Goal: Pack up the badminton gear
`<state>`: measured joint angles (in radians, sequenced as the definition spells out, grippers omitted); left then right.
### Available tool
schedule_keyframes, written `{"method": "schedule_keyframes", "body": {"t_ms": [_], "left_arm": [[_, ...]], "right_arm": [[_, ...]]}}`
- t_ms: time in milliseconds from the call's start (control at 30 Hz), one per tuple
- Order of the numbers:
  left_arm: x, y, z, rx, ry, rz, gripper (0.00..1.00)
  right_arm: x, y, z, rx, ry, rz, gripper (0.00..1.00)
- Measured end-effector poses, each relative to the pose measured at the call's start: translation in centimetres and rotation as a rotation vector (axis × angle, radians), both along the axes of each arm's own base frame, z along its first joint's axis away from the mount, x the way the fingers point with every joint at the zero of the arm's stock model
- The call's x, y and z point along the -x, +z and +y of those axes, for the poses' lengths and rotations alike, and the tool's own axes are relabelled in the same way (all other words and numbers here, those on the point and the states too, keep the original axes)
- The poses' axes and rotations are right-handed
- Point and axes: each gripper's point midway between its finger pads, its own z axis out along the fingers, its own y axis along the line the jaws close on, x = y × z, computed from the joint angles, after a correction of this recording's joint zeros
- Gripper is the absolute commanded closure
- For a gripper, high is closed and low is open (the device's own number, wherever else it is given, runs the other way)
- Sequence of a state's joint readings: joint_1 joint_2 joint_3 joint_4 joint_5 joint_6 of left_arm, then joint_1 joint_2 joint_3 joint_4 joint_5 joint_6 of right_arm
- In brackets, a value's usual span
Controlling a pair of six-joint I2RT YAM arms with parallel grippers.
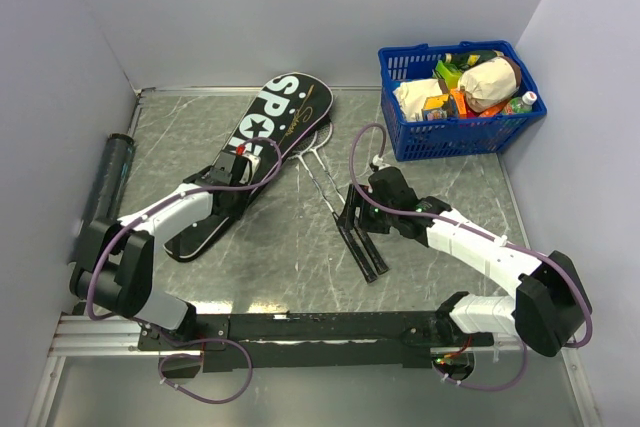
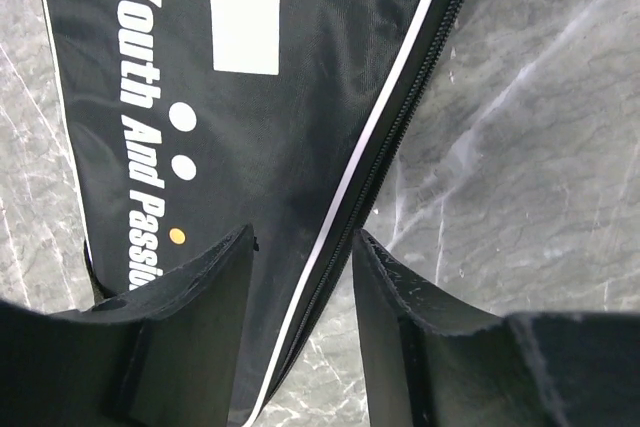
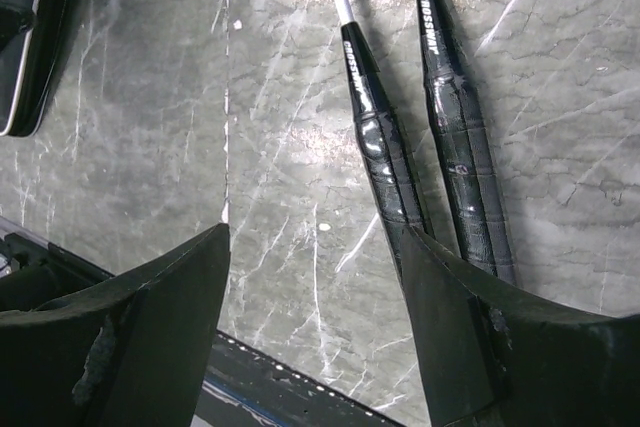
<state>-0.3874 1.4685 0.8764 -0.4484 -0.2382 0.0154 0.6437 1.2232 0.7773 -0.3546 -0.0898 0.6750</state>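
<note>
You are looking at a blue basket (image 1: 460, 139) sitting in the far right corner of the tabletop (image 1: 440, 197), and it is holding only groceries (image 1: 485, 82) piled to its rim. The black bag (image 1: 285, 112) lettered "SPORT" is lying flat and slantwise left of centre, its wide end pointing to the far wall. Whether anything is lying inside it, you cannot tell. The dark tube (image 1: 110, 177) is lying along the left wall, well apart from the bag.

The two rackets (image 1: 322, 172) are lying side by side on the bare tabletop, their heads touching the bag's wide end. Their shafts are running toward you to black wrapped handles (image 3: 385, 162) marked "CROSSWP".

Your left tool (image 2: 302, 247) is hanging over the bag's narrow half with its fingers apart, the zipper (image 2: 400, 117) and white piping passing between them. Your right tool (image 3: 315, 247) is hovering with fingers spread wide over bare marble. Its right finger is covering the ends of both handles, which are lying outside the gap.
</note>
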Motion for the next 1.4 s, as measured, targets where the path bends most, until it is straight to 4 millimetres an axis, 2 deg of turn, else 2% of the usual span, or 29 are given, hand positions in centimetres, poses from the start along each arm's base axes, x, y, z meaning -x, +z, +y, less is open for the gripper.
{"method": "schedule_keyframes", "body": {"t_ms": [533,900,1100,1133,1400], "left_arm": [[0.1,-1.3,-0.1,-0.008,-0.002,0.029,0.54],[0.2,-2.2,0.0,-0.017,-0.003,0.053,0.71],[0.3,-2.8,0.0,-0.024,-0.002,0.070,0.90],[0.2,-2.9,0.0,-0.025,-0.003,0.071,0.99],[0.4,-3.2,-0.1,-0.020,-0.010,0.085,0.99]], "right_arm": [[0.2,0.0,0.3,-0.008,-0.002,0.007,0.24],[0.5,-0.6,0.1,-0.002,-0.004,0.021,0.24],[0.6,-0.7,0.1,-0.002,-0.005,0.024,0.24],[0.6,-0.8,0.1,-0.001,-0.005,0.025,0.24],[0.8,-1.2,-0.1,0.005,-0.007,0.031,0.24]]}}
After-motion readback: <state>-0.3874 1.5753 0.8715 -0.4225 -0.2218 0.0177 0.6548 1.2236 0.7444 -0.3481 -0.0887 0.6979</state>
